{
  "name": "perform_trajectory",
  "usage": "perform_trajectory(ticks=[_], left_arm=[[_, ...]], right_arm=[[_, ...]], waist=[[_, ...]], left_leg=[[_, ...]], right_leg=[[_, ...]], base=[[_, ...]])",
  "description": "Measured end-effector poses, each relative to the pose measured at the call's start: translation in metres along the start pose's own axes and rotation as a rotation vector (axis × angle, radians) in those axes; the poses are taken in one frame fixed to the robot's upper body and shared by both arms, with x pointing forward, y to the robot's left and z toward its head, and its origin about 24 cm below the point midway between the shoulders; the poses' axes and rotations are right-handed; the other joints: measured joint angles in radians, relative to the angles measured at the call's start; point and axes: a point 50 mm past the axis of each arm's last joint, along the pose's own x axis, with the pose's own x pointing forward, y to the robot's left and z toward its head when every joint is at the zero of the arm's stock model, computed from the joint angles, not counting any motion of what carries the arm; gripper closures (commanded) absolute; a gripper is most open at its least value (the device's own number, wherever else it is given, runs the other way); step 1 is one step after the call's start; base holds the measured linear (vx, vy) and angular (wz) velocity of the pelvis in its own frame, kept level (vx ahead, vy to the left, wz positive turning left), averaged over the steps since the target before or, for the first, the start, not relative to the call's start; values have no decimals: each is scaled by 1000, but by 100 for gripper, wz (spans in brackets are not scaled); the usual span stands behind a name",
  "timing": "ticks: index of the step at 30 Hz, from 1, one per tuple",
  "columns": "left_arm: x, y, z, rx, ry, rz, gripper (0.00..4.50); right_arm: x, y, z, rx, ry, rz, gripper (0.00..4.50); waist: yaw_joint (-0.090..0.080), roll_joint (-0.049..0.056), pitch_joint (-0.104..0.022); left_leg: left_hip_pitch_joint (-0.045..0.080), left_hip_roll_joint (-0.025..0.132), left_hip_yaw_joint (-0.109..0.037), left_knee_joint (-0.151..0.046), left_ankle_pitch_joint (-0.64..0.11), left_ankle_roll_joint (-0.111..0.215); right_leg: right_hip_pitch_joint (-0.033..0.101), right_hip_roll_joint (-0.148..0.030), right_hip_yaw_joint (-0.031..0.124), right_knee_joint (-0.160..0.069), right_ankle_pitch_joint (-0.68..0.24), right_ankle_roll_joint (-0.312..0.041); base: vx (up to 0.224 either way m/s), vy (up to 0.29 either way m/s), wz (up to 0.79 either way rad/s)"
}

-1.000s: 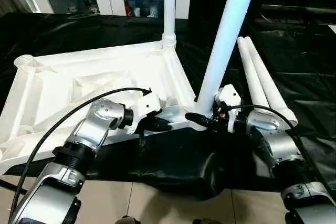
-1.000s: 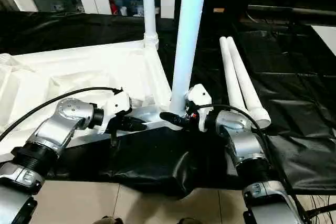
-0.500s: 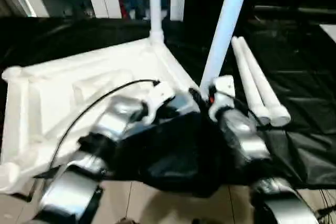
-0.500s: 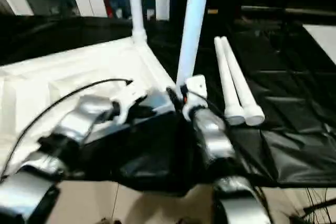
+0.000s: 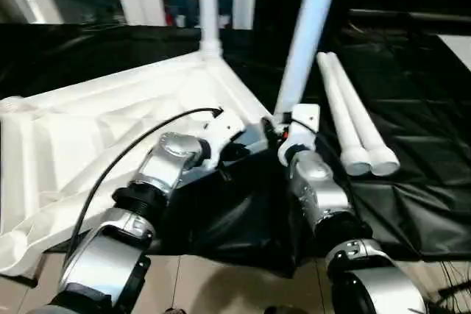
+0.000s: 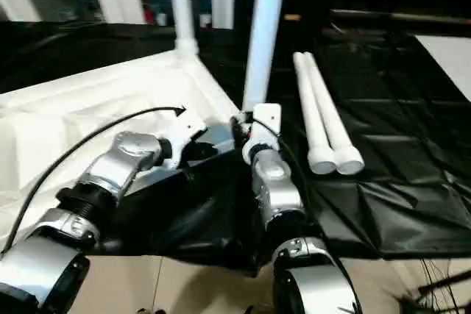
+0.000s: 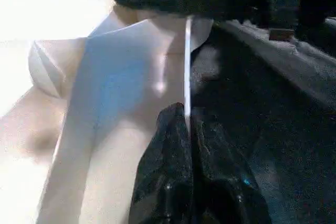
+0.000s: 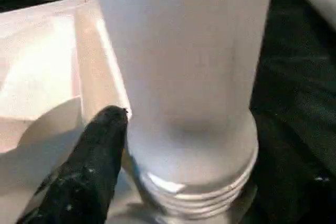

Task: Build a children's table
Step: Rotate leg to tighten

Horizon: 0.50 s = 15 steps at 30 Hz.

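The white tabletop (image 5: 110, 130) lies upside down on the black sheet (image 5: 427, 115). One leg (image 5: 208, 5) stands at its far corner, and another leg (image 5: 305, 34) stands at the near corner. The right gripper (image 5: 283, 131) seems to hold this leg's bottom, with one finger (image 8: 89, 171) touching it. The left gripper (image 7: 189, 129) pinches the tabletop's thin edge. Two spare legs (image 5: 353, 108) lie side by side nearby.

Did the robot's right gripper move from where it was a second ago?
Yes. Judged against the two loose legs lying on the black sheet, the right arm has swung toward the robot's left, and the right gripper now sits closer to the standing leg's base.
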Motion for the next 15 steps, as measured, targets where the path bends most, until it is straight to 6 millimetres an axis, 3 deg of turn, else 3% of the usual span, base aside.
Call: perform_trajectory(ticks=[2,9,15], left_arm=[[-2,0,2,15,-7,-3,450],[-13,-1,2,60,-22,-50,450],[-35,-3,-9,118,-45,-176,450]], right_arm=[[-2,-3,2,-18,-7,40,58],[-20,-26,5,-117,-18,228,58],[-39,-39,0,-174,16,459,58]], waist=[[-4,0,1],[-7,6,5],[-7,7,6]], left_leg=[[-1,0,0,0,0,0],[-8,2,1,-1,1,0],[-12,2,3,-1,5,11]], right_leg=[[-3,0,0,0,6,-4],[-4,1,-2,-2,6,-2],[-7,2,-3,-1,2,-5]], base=[[0,0,0],[0,0,0],[0,0,0]])
